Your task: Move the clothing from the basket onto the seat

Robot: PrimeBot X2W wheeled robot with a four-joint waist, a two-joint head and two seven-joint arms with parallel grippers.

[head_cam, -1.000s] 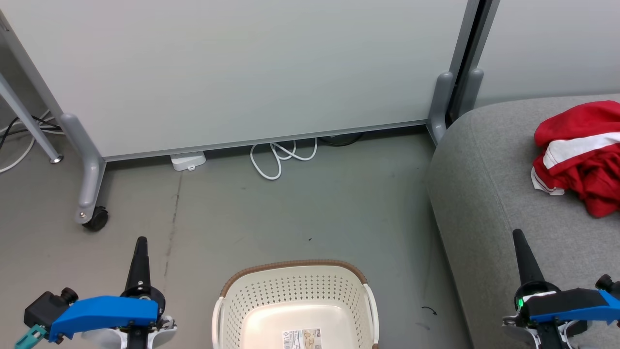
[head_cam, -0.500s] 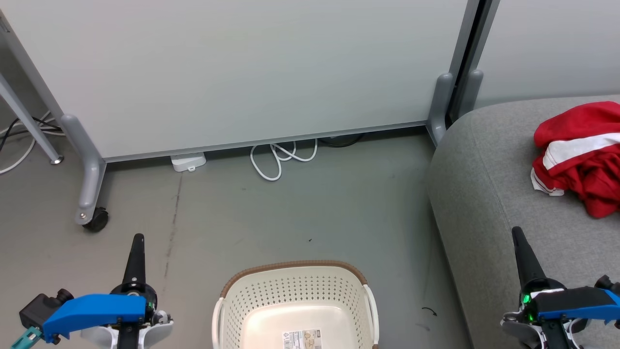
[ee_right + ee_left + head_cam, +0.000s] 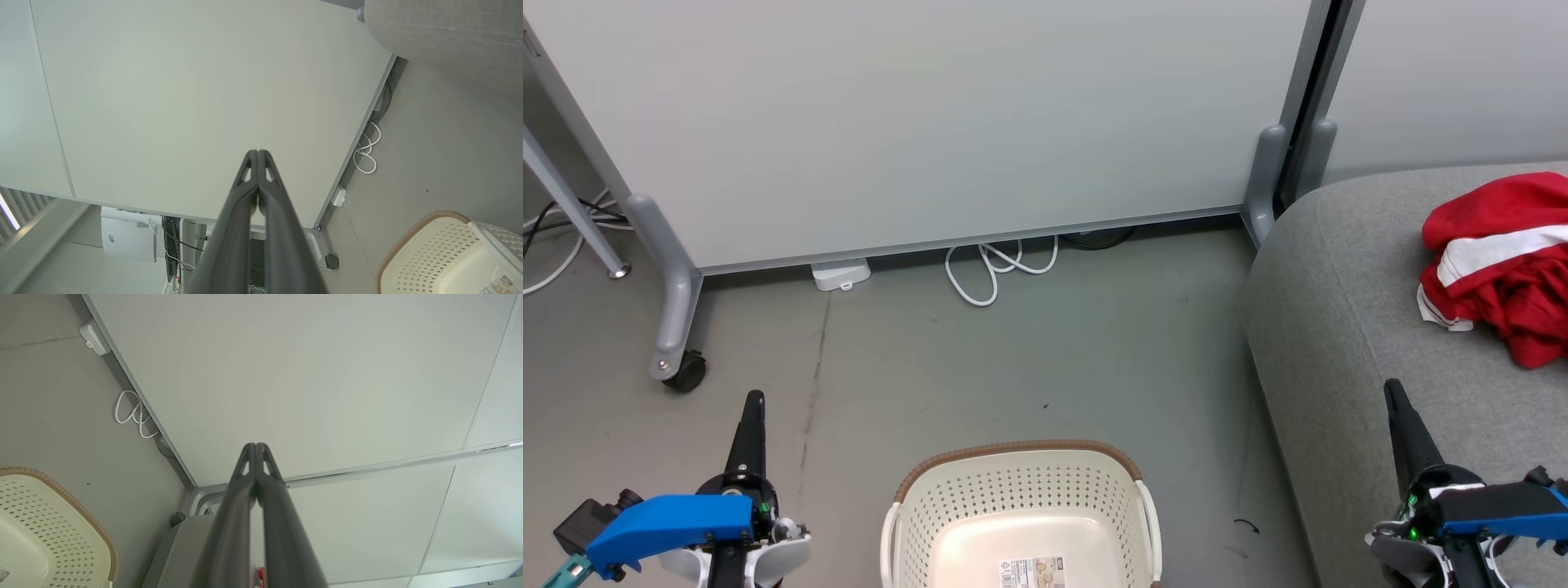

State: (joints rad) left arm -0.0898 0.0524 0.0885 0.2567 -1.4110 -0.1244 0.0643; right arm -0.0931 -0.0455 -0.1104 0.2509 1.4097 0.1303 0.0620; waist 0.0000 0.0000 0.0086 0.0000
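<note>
Bright red, white-striped soft clothing (image 3: 1503,261) lies on the big grey fabric seat (image 3: 1339,343), near the cream plastic holey basket (image 3: 1013,448), with left gripper (image 3: 755,398) and right gripper (image 3: 1391,387) both pinched tight.

Barely anything happening, tbh. Both arms have turned a touch, mostly in place, in the head view: the left gripper (image 3: 754,402) and the left blue cover (image 3: 670,523) slide out to the left, and the right blue cover (image 3: 1503,500) slides out to the right. The whole picture also creeps down a hair, so that's the camera moving.
</note>
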